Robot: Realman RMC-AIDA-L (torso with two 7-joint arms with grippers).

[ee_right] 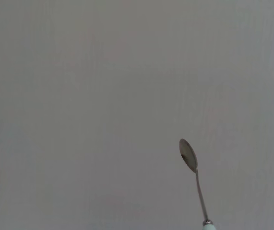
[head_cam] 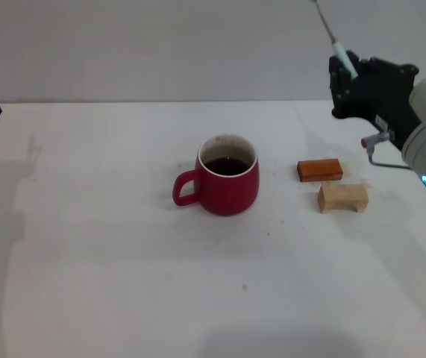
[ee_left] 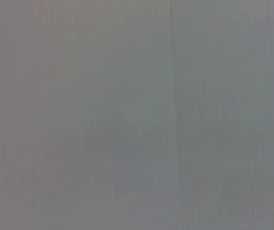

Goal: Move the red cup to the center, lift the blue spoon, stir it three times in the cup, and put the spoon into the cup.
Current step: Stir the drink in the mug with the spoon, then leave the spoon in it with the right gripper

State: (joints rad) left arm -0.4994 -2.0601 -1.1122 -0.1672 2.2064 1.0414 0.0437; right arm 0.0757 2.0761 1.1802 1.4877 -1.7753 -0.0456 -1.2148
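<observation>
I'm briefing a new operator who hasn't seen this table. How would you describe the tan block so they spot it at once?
Start at the red cup in the middle of the white table and look toward the robot's right side, where two small blocks lie. The tan wooden block is the nearer one, just in front of the orange-brown block. It is paler and has a notch underneath.

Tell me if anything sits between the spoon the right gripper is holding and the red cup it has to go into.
Nothing visible does. The right gripper holds the blue spoon raised, off to the right of the red cup. The orange-brown block and tan wooden block lie low on the table between them, beneath any raised path. The cup's mouth is open.
</observation>
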